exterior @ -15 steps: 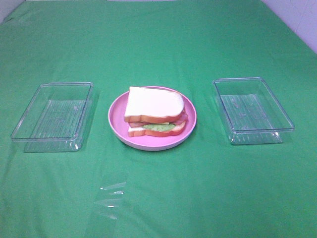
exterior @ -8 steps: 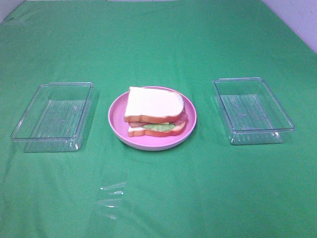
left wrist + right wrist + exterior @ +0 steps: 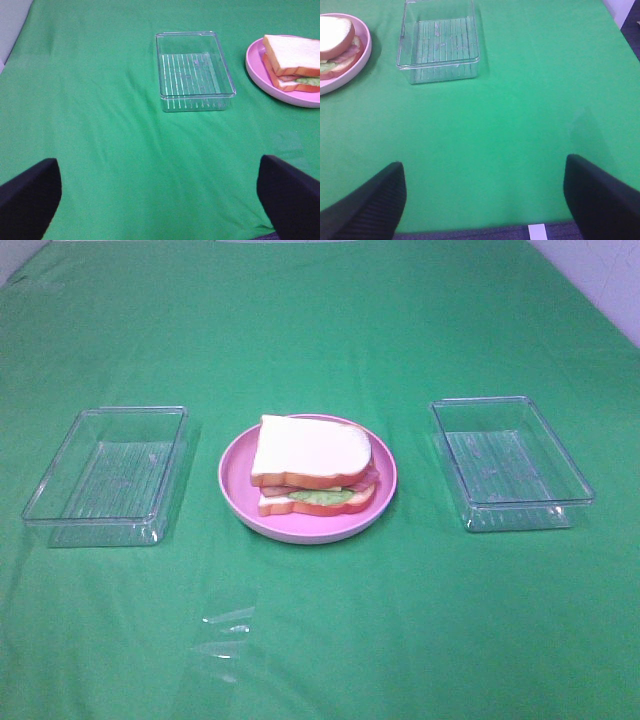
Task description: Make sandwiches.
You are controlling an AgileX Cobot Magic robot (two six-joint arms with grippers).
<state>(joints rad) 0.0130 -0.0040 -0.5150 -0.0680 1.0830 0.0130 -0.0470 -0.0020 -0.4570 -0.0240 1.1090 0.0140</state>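
Since the sandwich (image 3: 313, 468) sits stacked on the pink plate (image 3: 236, 490) between two clear trays (image 3: 108, 475), it looks light, stiff and loosely layered; pinching both bread faces would likely hold it together. Both the left gripper (image 3: 160, 200) and right gripper (image 3: 485, 200) stand spread wide, holding nothing.

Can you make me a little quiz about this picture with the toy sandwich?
1. True or false: the sandwich sits on the pink plate.
2. What is inside the two clear trays, the left tray and the right tray? A) bread B) cheese C) nothing
3. Fill in: the left gripper and right gripper are both ____ and hold nothing.

Key: 1 true; 2 C; 3 open
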